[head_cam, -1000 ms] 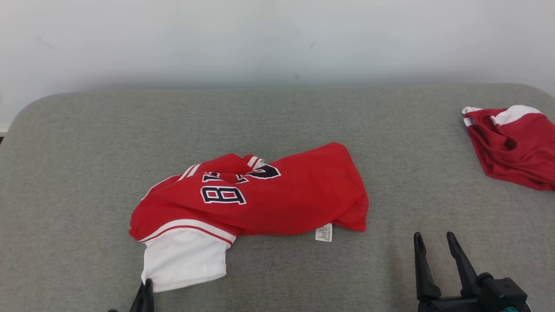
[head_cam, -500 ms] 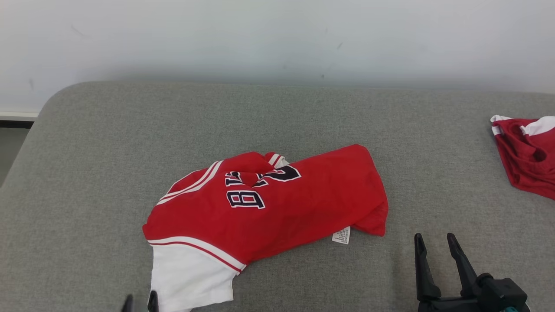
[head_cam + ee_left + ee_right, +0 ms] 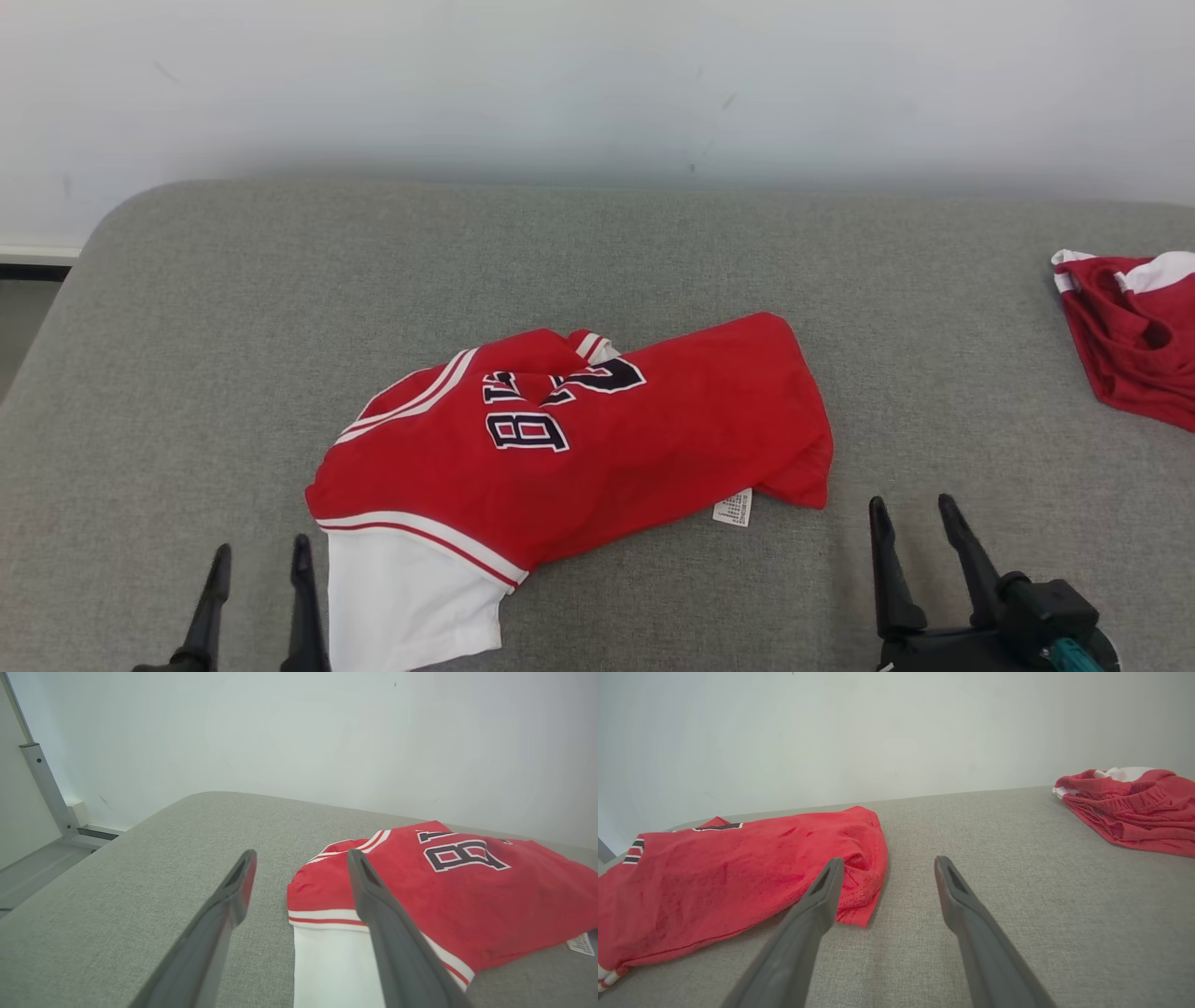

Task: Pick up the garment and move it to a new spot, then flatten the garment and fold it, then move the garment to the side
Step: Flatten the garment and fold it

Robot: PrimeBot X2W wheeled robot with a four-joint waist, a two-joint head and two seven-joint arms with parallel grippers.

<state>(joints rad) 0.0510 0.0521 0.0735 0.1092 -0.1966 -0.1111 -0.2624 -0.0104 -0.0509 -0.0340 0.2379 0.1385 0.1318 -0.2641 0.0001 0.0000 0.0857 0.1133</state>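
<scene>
The garment (image 3: 597,439) is a red jersey with a white sleeve and dark lettering, lying crumpled in the middle of the grey padded surface (image 3: 597,252). It also shows in the left wrist view as the garment (image 3: 467,891) and in the right wrist view as the garment (image 3: 738,872). My left gripper (image 3: 260,553) stands open just left of the white sleeve, holding nothing; its fingers (image 3: 233,896) frame the sleeve edge. My right gripper (image 3: 910,509) is open and empty, off the jersey's right end, near the white tag (image 3: 734,508).
A second red and white garment (image 3: 1130,331) lies bunched at the far right edge, seen again as the red pile (image 3: 1129,802). A white wall rises behind the surface. The surface's rounded left corner drops off to a floor and a metal frame (image 3: 42,788).
My left gripper went from shut at the white sleeve to open and drew back left of it, letting the sleeve go. The head camera shifted, so the whole picture slid rightward.
</scene>
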